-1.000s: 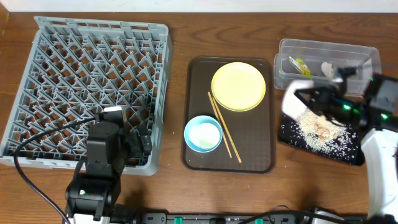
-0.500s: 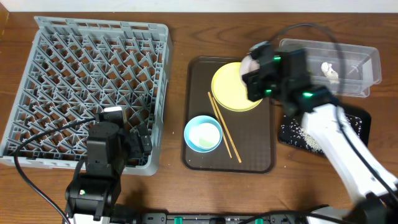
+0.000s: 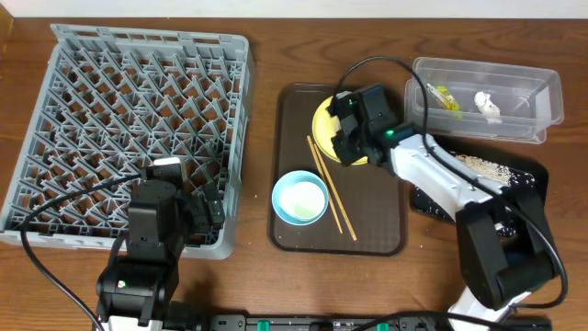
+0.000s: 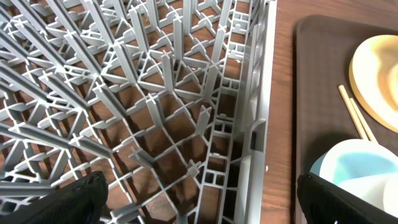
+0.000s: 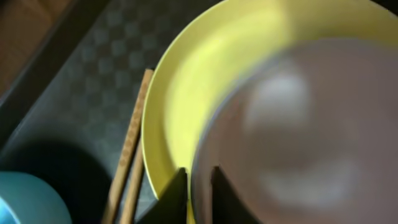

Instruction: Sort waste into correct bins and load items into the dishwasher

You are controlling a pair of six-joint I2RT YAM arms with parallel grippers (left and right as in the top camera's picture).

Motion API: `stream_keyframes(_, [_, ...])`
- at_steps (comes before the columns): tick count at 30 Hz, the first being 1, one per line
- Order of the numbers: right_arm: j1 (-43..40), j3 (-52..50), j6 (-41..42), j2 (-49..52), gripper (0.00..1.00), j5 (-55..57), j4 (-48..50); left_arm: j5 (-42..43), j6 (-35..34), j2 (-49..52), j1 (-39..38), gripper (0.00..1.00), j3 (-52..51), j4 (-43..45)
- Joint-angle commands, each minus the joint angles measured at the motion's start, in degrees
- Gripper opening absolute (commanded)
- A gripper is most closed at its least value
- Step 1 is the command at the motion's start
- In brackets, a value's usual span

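Note:
My right gripper (image 3: 347, 138) hangs over the pale yellow plate (image 3: 322, 122) on the brown serving tray. In the right wrist view it (image 5: 199, 193) is shut on the rim of a white bowl (image 5: 298, 137), held just above the plate (image 5: 199, 81). The chopsticks (image 3: 331, 188) and the light blue bowl (image 3: 300, 198) lie on the same tray. My left gripper (image 3: 207, 211) is open and empty over the front right corner of the grey dish rack (image 3: 129, 119). The clear tub (image 3: 514, 124) holds the snack wrapper (image 3: 444, 96) and the tissue (image 3: 486, 104). Rice scraps (image 3: 478, 165) lie in the black tray (image 3: 528, 175).
The brown serving tray (image 3: 294, 119) sits between the rack and the bins. The left wrist view shows the rack's right wall (image 4: 249, 124), the blue bowl (image 4: 354, 168), the chopsticks (image 4: 354, 115) and the plate's edge (image 4: 379, 74). My right arm crosses over the black tray.
My right gripper has carried the white bowl left from over the black tray, past the clear tub, to over the yellow plate. The left arm has not moved.

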Motion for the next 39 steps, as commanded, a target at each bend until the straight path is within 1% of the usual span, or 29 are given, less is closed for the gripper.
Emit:
stream_keyframes(1, [0.5,1.0,-0.6,-0.7,0.24,-0.9,-0.3,-0.1,0.1,0.0,0.3,0.99,1.2,-0.1])
stream_keyframes(2, [0.5,1.2,-0.6,-1.1,0.27,-1.6,-0.8,-0.1,0.1,0.0,0.3,0.99,1.2,-0.1])
stream_keyframes(4, [0.5,1.7,-0.5,-2.2,0.38,-2.6,-2.3,-0.1,0.1,0.0,0.3,0.99,1.2,-0.2])
stream_keyframes(5, [0.5,2.2,-0.1,-3.2,0.42,-3.1,-3.5,-0.1,0.1,0.0,0.3,0.99,1.2,-0.2])
stream_keyframes(6, [0.4,2.6,-0.1,-3.9,0.43,-3.6,-4.3,-0.1,0.1,0.0,0.3,0.99,1.2,-0.2])
stream_keyframes(7, [0.5,3.4,0.2,-5.0,0.47,-4.3,-5.5,-0.1,0.1,0.0,0.3,0.99,1.2,-0.1])
stream_keyframes(9, [0.5,4.7,1.3,-7.0,0.5,-6.1,-7.8,-0.1,0.1,0.0,0.3,0.99,1.2,-0.1])
stream_keyframes(11, [0.9,5.3,3.1,-8.9,0.57,-9.2,-9.3,-0.1,0.1,0.0,0.3,0.99,1.2,-0.2])
stream_keyframes(12, [1.3,5.3,3.8,-9.7,0.58,-11.5,-10.1,-0.1,0.1,0.0,0.3,0.99,1.2,-0.2])
stream_keyframes(14, [2.4,5.3,4.7,-9.9,0.56,-13.5,-11.8,-0.1,0.1,0.0,0.3,0.99,1.2,-0.2])
stream_keyframes(18, [4.7,4.9,6.1,-9.3,0.41,-13.6,-16.2,-0.1,0.1,0.0,0.3,0.99,1.2,-0.2])
stream_keyframes(20, [5.8,4.5,6.1,-8.9,0.39,-13.5,-17.9,-0.1,0.1,0.0,0.3,0.99,1.2,-0.2])
stream_keyframes(23, [7.3,3.6,6.1,-8.1,0.41,-13.2,-19.0,-0.1,0.1,0.0,0.3,0.99,1.2,-0.2])
stream_keyframes(25, [8.3,2.9,7.2,-6.9,0.4,-12.6,-19.2,-0.1,0.1,0.0,0.3,0.99,1.2,-0.2])
stream_keyframes(27, [8.8,2.6,8.2,-6.1,0.36,-12.7,-19.3,-0.1,0.1,0.0,0.3,0.99,1.2,-0.2])
stream_keyframes(28, [9.1,2.5,8.3,-5.4,0.33,-12.7,-19.5,-0.1,0.1,0.0,0.3,0.99,1.2,-0.2])
stream_keyframes(36, [11.1,2.4,8.5,-4.9,0.28,-11.5,-21.3,-0.1,0.1,0.0,0.3,0.99,1.1,-1.1])
stream_keyframes(37, [11.4,2.4,9.2,-4.7,0.27,-10.7,-21.5,-0.1,0.1,0.0,0.3,0.99,1.1,-1.2])
stream_keyframes(38, [11.8,2.4,10.2,-4.5,0.21,-9.4,-21.8,-0.1,0.1,0.0,0.3,0.99,1.1,-1.2])
stream_keyframes(39, [11.9,2.3,10.6,-4.4,0.18,-8.9,-21.9,-0.1,0.1,0.0,0.3,0.99,1.1,-1.2])
